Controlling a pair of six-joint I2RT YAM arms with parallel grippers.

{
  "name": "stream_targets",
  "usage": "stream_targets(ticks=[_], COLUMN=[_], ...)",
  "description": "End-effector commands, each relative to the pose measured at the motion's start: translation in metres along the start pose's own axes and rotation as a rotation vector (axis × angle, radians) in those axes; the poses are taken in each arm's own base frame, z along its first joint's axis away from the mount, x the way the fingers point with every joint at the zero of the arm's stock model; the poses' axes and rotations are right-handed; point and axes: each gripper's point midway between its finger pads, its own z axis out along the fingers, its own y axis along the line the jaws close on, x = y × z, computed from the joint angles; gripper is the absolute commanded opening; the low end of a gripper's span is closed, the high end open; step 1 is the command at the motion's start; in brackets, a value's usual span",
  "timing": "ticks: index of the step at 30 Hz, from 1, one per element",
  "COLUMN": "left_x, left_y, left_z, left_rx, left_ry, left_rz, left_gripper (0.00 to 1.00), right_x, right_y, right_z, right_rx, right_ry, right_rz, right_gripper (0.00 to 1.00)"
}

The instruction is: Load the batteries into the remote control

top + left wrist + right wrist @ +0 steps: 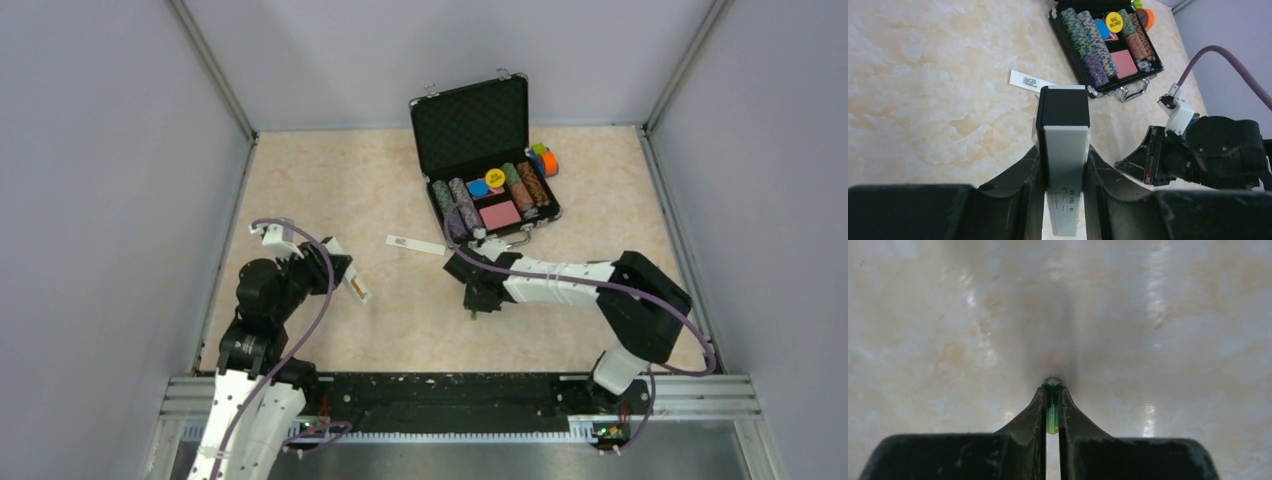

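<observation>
The right end effector (pixel 1052 390) is clenched on the green battery (pixel 1052 406), lengthwise between its fingers, low at the table (pixel 948 315) (a carrying grip, I judge). The left end effector (pixel 1063 155) grasps the remote (pixel 1064 135), raised, likely presenting it for loading.

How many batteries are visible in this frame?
1: a green battery, pinched between the fingers of the right gripper. A second battery may be hidden; none shows elsewhere.
</observation>
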Motion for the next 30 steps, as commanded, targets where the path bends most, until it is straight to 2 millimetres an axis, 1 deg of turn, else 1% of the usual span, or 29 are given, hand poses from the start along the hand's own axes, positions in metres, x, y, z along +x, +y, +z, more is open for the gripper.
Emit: stream_targets(ticks=[1,5,7,10,14,16,17,19,22,24,26,27,29,30], left_x=[-0.021,-0.022,-0.022,-0.022,-0.024,-0.025,-0.025,-0.025,-0.026,-0.027,-0.028,-0.03,-0.032,-0.033], left_y=[-0.025,-0.027,-0.027,-0.027,-0.026,-0.026,-0.026,-0.025,-0.024,-0.024,-0.024,-0.024,-0.024,-0.025], left_z=[0.002,0.003,0.004,0.004,0.004,0.003,0.003,0.003,0.004,0.004,0.004,0.005,0.005,0.005], left_rx=[0.125,0.133,0.136,0.137,0.128,0.124,0.125,0.121,0.114,0.114,0.111,0.107,0.103,0.104], left_ry=[-0.078,-0.082,-0.081,-0.08,-0.092,-0.097,-0.098,-0.098,-0.101,-0.104,-0.107,-0.109,-0.11,-0.108], left_rz=[0.03,0.03,0.024,0.016,0.016,0.017,0.017,0.017,0.018,0.021,0.028,0.031,0.038,0.04], left_gripper=[0.0,0.0,0.0,0.0,0.0,0.0,0.0,0.0,0.0,0.0,0.0,0.0,0.0,0.0], right_x=[-0.031,-0.048,-0.051,-0.046,-0.039,-0.034,-0.034,-0.034,-0.038,-0.043,-0.053,-0.061,-0.081,-0.092], right_y=[-0.02,-0.024,-0.027,-0.029,-0.031,-0.034,-0.036,-0.036,-0.034,-0.031,-0.03,-0.03,-0.03,-0.028], right_z=[-0.009,-0.02,-0.02,-0.015,-0.01,-0.008,-0.007,-0.008,-0.011,-0.017,-0.027,-0.034,-0.049,-0.056], right_rx=[0.01,0.02,0.035,0.067,0.115,0.134,0.138,0.138,0.125,0.101,0.068,0.045,-0.015,-0.064], right_ry=[-0.081,-0.134,-0.139,-0.108,-0.078,-0.072,-0.074,-0.075,-0.078,-0.084,-0.116,-0.142,-0.219,-0.256], right_rz=[0.416,0.64,0.748,0.877,0.937,0.962,0.973,0.984,0.987,0.975,0.934,0.901,0.787,0.687], right_gripper=[0.0,0.0,0.0,0.04,0.06,0.1,0.13,0.2,0.36,0.45,0.5,0.52,0.53,0.53])
